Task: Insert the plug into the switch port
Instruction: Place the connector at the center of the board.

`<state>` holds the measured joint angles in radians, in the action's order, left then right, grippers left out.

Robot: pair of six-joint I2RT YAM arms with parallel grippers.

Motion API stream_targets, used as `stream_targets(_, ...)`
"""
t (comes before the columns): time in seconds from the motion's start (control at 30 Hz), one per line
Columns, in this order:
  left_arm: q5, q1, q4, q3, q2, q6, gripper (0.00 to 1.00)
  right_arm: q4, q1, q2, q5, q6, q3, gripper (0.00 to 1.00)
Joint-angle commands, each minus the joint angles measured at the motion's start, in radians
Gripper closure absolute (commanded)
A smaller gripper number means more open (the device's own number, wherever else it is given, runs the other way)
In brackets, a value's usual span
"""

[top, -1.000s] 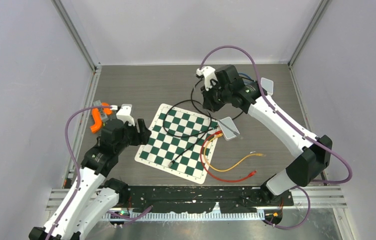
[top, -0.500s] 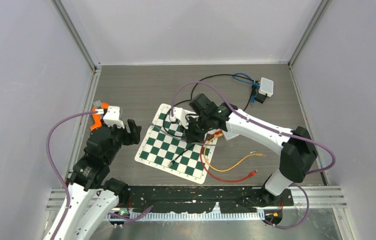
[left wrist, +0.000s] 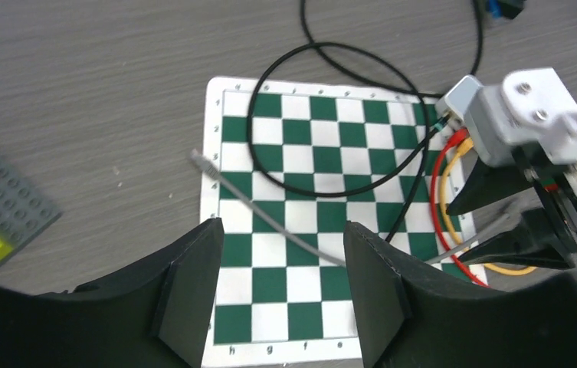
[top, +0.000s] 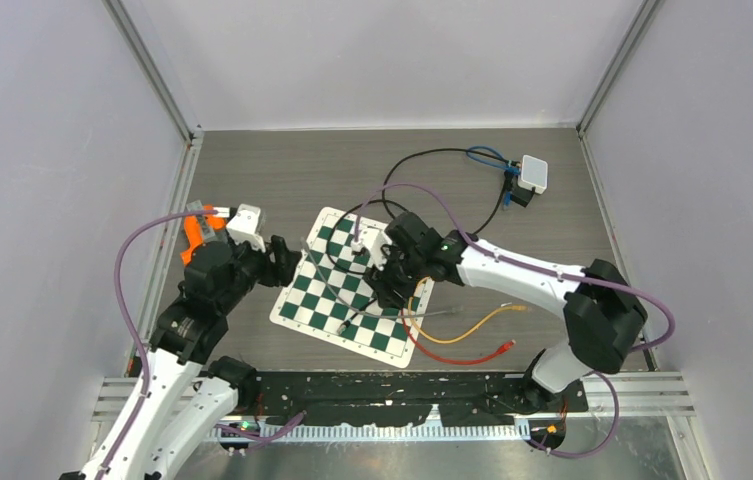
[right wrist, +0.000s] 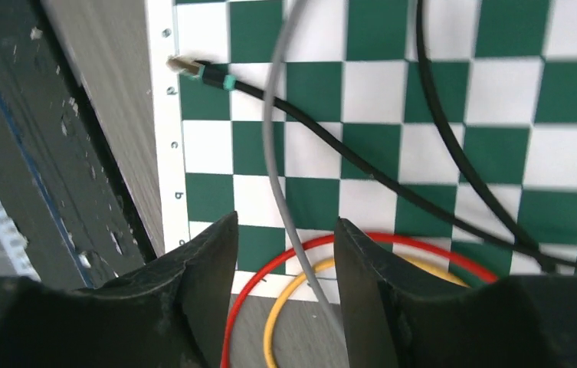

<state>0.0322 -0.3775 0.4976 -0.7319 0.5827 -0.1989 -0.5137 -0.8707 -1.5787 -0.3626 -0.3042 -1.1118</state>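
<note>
Plug (left wrist: 199,159), grey, on a grey cable (right wrist: 272,153): lies loose at the left edge of the chessboard mat (top: 320,303), toward its far corner, tip just off the border. Neither tool holds it.

Tabletop (top: 272,175) is dark grey wood-grain. Nearest is a black base plate (top: 402,392) in front of the mat. A red cable (top: 452,358) and a yellow cable (top: 472,328) loop off the mat's near right side. A black cable (left wrist: 323,195) coils over the mat. Switch (left wrist: 460,96) sits at the mat's right corner, and a white box (top: 534,173) well beyond the mat, far right. Pale walls (top: 382,60) all round.

Since a second ago the right arm has come down from above the mat's far right corner to its near half, and the grey cable is now strung across the mat. Left arm little changed.

Right tool (right wrist: 285,222) is low over the mat, fingers spread, the grey cable lying in the gap. Left tool (left wrist: 281,230) is at the mat's left edge, pointing across it, spread and empty.
</note>
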Motion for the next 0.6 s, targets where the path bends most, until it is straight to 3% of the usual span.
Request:
stream_targets(0.0,0.14,-0.001,-0.224,0.05,-0.013,0.0,0.39,0.292,0.046,0.157,0.153,0.493,0.13,0.45)
stream_targets(0.03,0.167,-0.004,-0.256,0.053,0.002,-0.006,0.39,0.32,0.054,0.177,0.205,0.598,0.158,0.46)
stream_targets(0.13,0.195,-0.062,-0.283,0.026,0.08,0.009,0.42,0.328,0.116,0.285,0.33,0.708,0.236,0.46)
stream_targets(0.2,0.105,-0.149,-0.245,-0.013,0.139,0.043,0.44,0.252,0.164,0.348,0.489,0.73,0.23,0.46)
stream_targets(0.3,-0.051,-0.312,-0.246,-0.053,0.215,0.098,0.44,0.159,0.214,0.447,0.588,0.765,0.224,0.46)
stream_targets(0.4,-0.084,-0.412,-0.283,-0.085,0.306,0.146,0.45,0.159,0.217,0.611,0.647,0.821,0.253,0.46)
stream_targets(0.5,-0.148,-0.525,-0.313,-0.132,0.433,0.232,0.57,0.17,0.218,0.796,0.71,0.856,0.314,0.46)
stream_targets(0.57,-0.23,-0.613,-0.364,-0.162,0.522,0.309,0.59,0.186,0.217,0.909,0.76,0.839,0.356,0.46)
